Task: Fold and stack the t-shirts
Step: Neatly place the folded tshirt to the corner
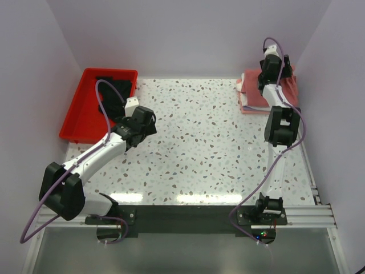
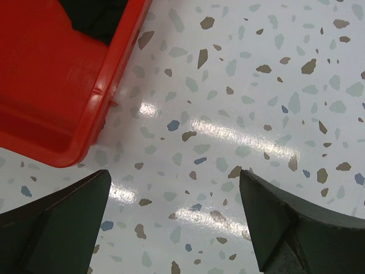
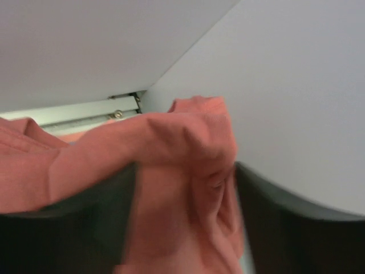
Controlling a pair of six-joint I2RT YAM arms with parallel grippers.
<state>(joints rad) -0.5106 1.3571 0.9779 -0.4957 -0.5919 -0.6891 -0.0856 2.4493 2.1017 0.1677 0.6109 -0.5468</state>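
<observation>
Here, a fold of pink shirt [image 3: 171, 148] is being released by the right gripper [image 1: 268, 79] — above the shirt stack [image 1: 251, 106] in the table's [image 1: 211, 154] far right corner. The left gripper [image 2: 177, 222] is held wide open beside the red tray [image 1: 77, 123], where a black shirt [image 1: 117, 91] lies.

Bright even overhead light; glare streaks on table [image 2: 228, 134]; right wrist view blurred.
</observation>
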